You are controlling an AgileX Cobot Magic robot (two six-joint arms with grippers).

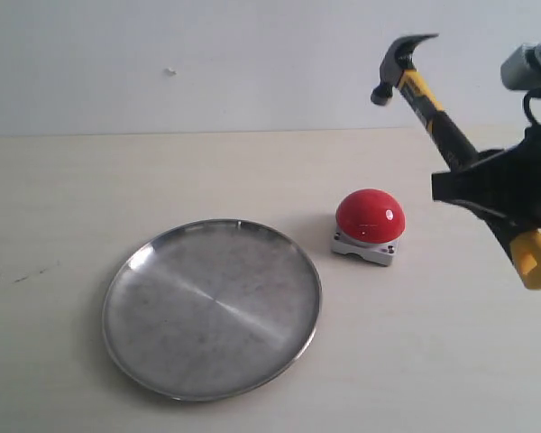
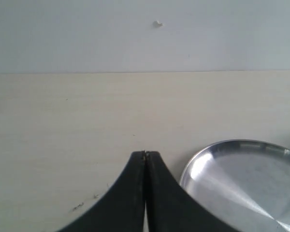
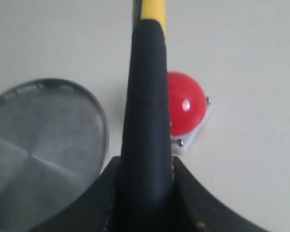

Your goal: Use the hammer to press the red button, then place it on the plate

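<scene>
1. The right gripper is clamped around the black grip section of the hammer. In the right wrist view its two fingers press against either side of the handle.
2. The hammer is held in the air, tilted. In the exterior view its dark claw head is at the top and leans left, and the yellow butt end sticks out below the gripper towards the right edge. The shaft is yellow just under the head and black further down.
3. The hammer touches nothing but the gripper. Its head is well above the table, higher than the red button and a little to its right in the exterior view.
4. The red button, a glossy dome on a small light-grey square base, sits on the table just left of the right gripper. In the right wrist view it shows partly behind the handle.
5. The plate lies flat on the table, left of the button, near it but not touching. It holds nothing and is also visible from the right wrist.
6. The left gripper has its fingertips pressed together and holds nothing. It is well above the table, to the left of the plate.
7. A plain pale wall stands behind the table.
</scene>
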